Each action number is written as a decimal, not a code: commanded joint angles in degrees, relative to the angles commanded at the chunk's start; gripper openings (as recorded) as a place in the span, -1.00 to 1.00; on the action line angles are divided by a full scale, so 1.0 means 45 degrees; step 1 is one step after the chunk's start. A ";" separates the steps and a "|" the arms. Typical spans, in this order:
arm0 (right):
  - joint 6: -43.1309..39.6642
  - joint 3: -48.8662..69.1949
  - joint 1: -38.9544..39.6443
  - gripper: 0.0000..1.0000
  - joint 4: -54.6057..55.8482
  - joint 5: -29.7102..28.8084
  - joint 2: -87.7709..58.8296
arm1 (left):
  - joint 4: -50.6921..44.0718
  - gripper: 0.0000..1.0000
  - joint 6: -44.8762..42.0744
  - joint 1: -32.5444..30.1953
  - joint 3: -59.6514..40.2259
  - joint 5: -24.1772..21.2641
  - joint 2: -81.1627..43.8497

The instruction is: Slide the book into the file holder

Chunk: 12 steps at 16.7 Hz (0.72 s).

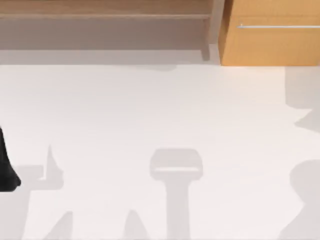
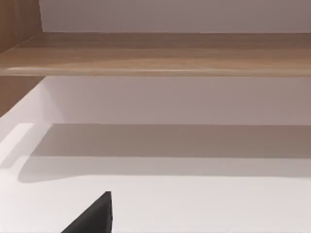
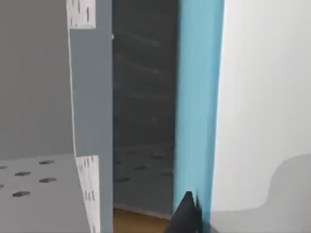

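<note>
White tabletop fills the top view, with the left arm at its left edge. The left wrist view faces a wooden shelf. The right wrist view shows the book upright inside the grey perforated file holder, apparently seated. Whether either gripper is apart or together cannot be told.

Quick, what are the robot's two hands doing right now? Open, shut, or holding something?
Left gripper: cannot be told; a dark tip shows above the white table.
Right gripper: cannot be told; it is beside the teal book at the grey file holder.
</note>
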State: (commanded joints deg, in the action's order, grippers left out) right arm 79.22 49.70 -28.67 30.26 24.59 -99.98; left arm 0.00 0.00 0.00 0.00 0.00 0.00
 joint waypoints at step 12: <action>0.0811 0.0358 -0.0210 -1.00 0.2162 0.0425 -0.1739 | 0.0000 1.00 0.0000 0.0000 0.0000 0.0000 0.0000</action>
State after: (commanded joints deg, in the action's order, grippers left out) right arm 82.87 51.31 -29.61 39.98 26.50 -107.80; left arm 0.00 0.00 0.00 0.00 0.00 0.00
